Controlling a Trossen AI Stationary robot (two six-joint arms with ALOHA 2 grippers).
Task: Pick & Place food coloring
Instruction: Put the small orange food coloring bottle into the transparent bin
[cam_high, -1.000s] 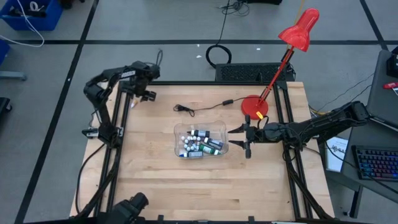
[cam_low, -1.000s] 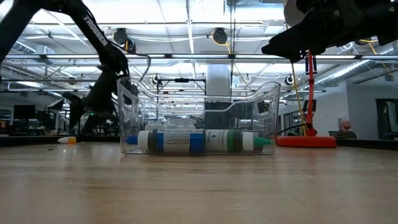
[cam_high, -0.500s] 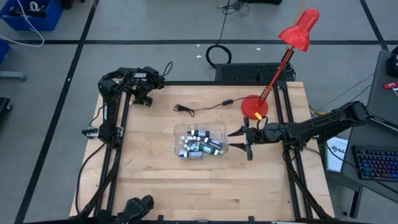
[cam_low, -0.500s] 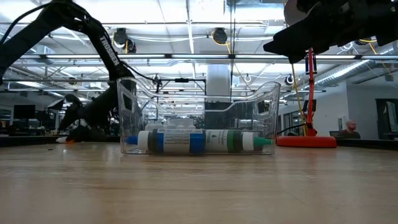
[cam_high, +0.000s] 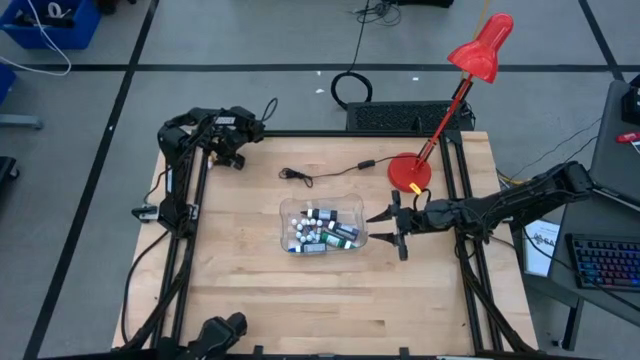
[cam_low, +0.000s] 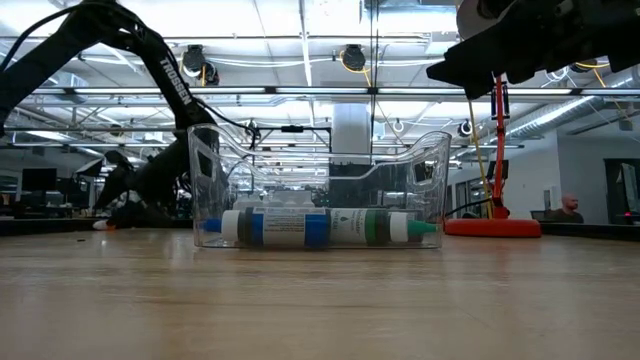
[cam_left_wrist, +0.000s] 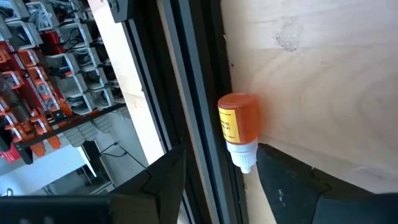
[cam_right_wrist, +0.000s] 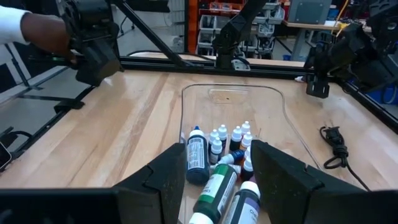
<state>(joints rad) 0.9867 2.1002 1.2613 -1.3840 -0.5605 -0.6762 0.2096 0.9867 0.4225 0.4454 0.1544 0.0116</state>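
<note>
the left gripper (cam_high: 232, 158) has swung from over the table's far-left part, where it stood a second ago, to the far-left corner beside the dark frame rail (cam_left_wrist: 199, 93), and now sits low there; half a second ago it was already in this spot, so the travel is done. its fingers (cam_left_wrist: 298, 186) stand partly open on either side of an orange bottle (cam_left_wrist: 238, 127) with a white tip, which lies on its side on the table (cam_high: 300, 300) right against the rail. nothing is gripped yet: the bottle lies between the fingers, with a gap showing only on the left finger's side. the fingers look a shade narrower than before, which i read as the start of a close.

the right gripper (cam_high: 390, 227) hangs just right of the tub (cam_high: 287, 212), raised off the table in the low view, fingers half open and empty; it has hardly shifted over the second.

the rest of the food coloring (cam_high: 322, 231) lies in the tub at mid-table: small white-capped bottles, with blue, green and dark ones on their sides (cam_right_wrist: 214, 168).

so the stray orange bottle seems to be the next pick. closing on it is the step in hand; the rail so near leaves little room, and a round bottle may roll.
</note>
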